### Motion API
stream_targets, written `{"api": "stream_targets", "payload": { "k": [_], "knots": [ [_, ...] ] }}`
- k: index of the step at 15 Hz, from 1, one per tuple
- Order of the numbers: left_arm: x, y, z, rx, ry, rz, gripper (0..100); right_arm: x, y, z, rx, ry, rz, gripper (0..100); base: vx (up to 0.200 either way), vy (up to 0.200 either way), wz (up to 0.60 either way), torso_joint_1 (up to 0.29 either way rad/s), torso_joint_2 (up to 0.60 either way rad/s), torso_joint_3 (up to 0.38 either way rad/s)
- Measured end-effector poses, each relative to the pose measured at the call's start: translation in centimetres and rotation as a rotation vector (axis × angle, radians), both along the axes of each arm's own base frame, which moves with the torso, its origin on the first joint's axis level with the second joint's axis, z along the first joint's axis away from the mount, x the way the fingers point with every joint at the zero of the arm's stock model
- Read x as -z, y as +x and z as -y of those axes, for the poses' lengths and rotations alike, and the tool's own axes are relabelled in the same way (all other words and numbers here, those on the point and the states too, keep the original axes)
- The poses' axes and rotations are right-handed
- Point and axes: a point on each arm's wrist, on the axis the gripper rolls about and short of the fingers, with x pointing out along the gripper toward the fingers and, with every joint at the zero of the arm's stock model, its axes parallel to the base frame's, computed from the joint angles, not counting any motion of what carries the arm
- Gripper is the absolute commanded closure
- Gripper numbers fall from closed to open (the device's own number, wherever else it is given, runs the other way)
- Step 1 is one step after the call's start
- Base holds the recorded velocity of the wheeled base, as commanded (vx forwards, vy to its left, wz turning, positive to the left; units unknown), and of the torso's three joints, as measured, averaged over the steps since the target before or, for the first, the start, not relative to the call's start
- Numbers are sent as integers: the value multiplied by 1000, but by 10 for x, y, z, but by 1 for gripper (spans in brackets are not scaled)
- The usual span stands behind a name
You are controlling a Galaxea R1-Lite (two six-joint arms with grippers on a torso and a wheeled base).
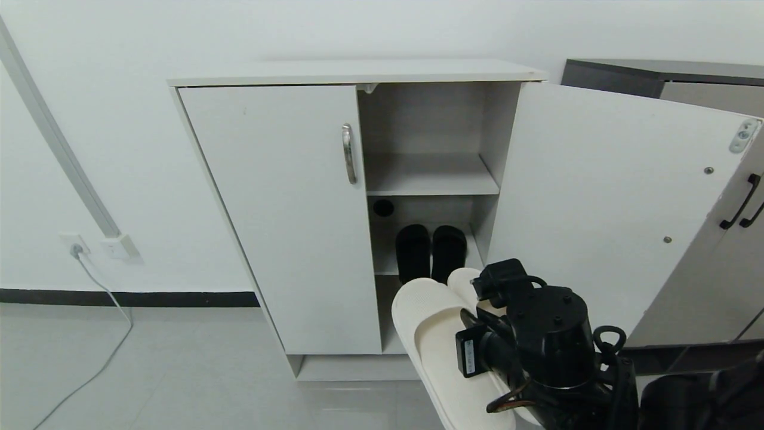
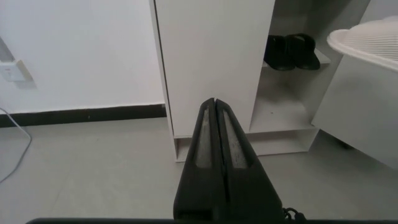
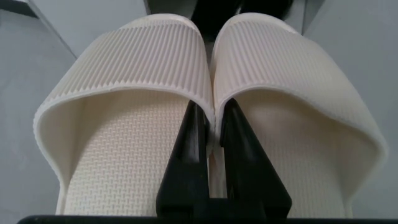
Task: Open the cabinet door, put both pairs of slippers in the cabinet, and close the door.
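The white cabinet (image 1: 280, 209) stands against the wall with its right door (image 1: 603, 197) swung open and its left door shut. A pair of black slippers (image 1: 431, 251) lies on the lower shelf; it also shows as the black slippers (image 2: 292, 51) in the left wrist view. My right gripper (image 3: 211, 134) is shut on the touching inner edges of a pair of white slippers (image 3: 211, 93), held in the air in front of the open compartment, toes toward it; the white slippers (image 1: 439, 334) show in the head view. My left gripper (image 2: 214, 124) is shut and empty, low above the floor facing the cabinet.
A grey cabinet (image 1: 710, 179) with black handles stands behind the open door on the right. A wall socket with a cable (image 1: 89, 263) is at the left. The upper shelf (image 1: 430, 176) of the cabinet is bare. Open floor lies to the left.
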Motion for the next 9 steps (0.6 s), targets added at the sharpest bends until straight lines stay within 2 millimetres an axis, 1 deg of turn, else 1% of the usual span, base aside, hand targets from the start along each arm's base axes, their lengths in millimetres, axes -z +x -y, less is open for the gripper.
{"api": "stream_targets", "payload": {
  "k": [2, 4, 7, 9],
  "knots": [
    [0, 0, 0, 0, 0, 0, 100, -11, 11, -16, 31, -7, 7, 100, 0, 0, 0, 0, 0, 0],
    [0, 0, 0, 0, 0, 0, 100, -31, 24, -33, 92, -17, 6, 100, 0, 0, 0, 0, 0, 0],
    [0, 0, 0, 0, 0, 0, 100, -76, 40, -55, 205, 21, 47, 100, 0, 0, 0, 0, 0, 0],
    [0, 0, 0, -1, 0, 0, 100, -102, 48, -63, 274, 45, 93, 100, 0, 0, 0, 0, 0, 0]
  ]
}}
